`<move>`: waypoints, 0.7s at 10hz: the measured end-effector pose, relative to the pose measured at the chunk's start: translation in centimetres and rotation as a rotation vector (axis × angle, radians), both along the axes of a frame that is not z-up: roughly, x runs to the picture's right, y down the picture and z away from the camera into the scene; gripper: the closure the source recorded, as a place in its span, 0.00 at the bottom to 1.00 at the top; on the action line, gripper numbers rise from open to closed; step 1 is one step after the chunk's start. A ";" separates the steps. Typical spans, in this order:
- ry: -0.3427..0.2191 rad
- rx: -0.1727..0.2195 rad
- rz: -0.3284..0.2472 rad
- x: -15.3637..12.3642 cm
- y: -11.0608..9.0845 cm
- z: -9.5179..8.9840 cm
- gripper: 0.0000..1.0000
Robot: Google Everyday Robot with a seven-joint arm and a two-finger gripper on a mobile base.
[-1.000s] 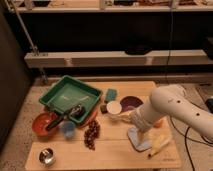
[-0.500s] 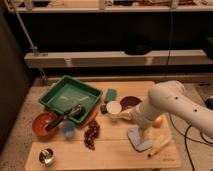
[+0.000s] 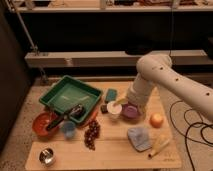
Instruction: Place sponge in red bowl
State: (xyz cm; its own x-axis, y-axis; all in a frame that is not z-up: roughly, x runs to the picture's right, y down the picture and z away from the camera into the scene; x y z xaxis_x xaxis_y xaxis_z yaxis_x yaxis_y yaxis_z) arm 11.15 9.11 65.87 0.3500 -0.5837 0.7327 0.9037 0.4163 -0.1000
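The sponge [image 3: 110,94], a small teal block, lies on the wooden table just right of the green tray [image 3: 70,95] and behind the white cup [image 3: 114,108]. The red bowl [image 3: 43,125] sits at the table's left, in front of the tray, with a dark utensil [image 3: 65,117] resting across its rim. My white arm reaches in from the right. Its gripper [image 3: 123,103] hangs high over the gap between the white cup and the purple bowl [image 3: 131,111], a short way right of the sponge and in front of it.
An orange [image 3: 157,120], a grey-blue cloth [image 3: 138,137] and a yellow item [image 3: 159,146] lie at the front right. Grapes [image 3: 91,134], a blue cup [image 3: 68,129] and a metal cup [image 3: 46,156] occupy the front left. Shelving runs behind the table.
The arm has swung left and back, from above the cloth to over the purple bowl and white cup, closer to the sponge. Nothing on the table has moved.
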 end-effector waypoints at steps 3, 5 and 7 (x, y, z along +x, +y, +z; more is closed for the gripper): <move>-0.030 0.010 -0.043 0.0 -0.6 0.0 0.20; -0.014 0.125 -0.086 0.4 -1.1 0.4 0.20; -0.059 0.312 -0.156 0.7 -2.3 1.4 0.20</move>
State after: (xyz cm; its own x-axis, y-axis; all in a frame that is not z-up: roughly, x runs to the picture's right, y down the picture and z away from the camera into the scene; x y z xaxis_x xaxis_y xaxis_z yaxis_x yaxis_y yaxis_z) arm 11.85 6.80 67.22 0.2018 -0.8256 0.5269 0.9592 0.2753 0.0640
